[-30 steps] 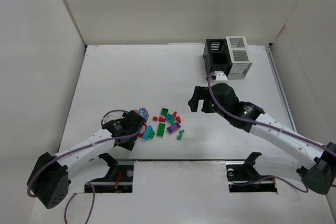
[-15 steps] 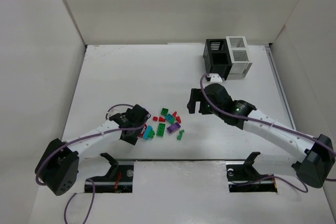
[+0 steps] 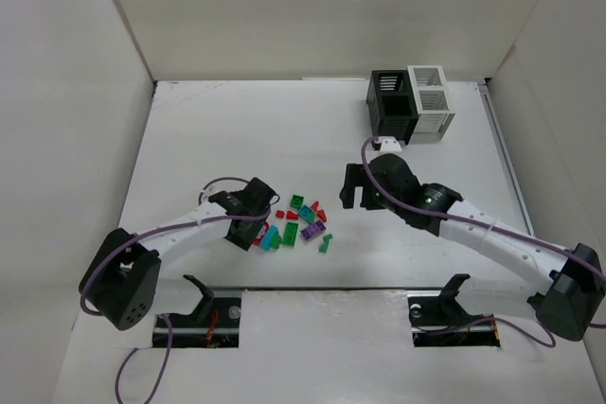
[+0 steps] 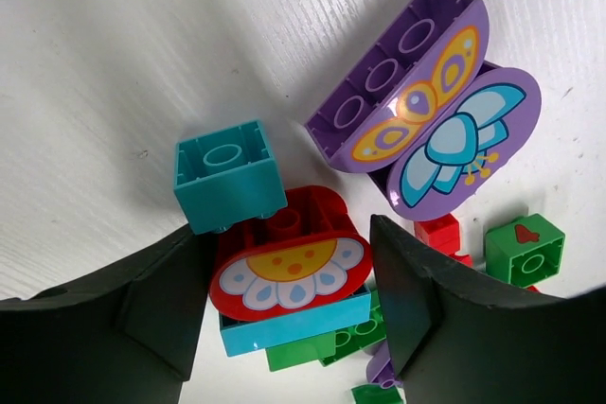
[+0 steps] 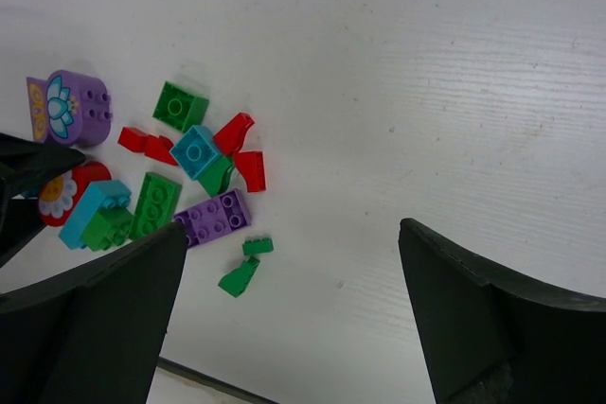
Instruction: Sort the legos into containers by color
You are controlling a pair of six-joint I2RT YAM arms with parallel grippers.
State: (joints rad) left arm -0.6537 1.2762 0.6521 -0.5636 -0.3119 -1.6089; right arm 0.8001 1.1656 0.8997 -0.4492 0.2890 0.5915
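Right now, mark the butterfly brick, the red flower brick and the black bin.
butterfly brick [image 4: 462,139], left wrist view, printed wing
red flower brick [image 4: 289,276], left wrist view, printed face
black bin [image 3: 388,120], top view, front wall

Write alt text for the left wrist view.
The left tool's two dark fingers bracket a red flower-printed brick lying on a cyan one, grip unclear. On the white table, a teal brick sits upper left of it, a purple butterfly brick upper right, a green brick far right.
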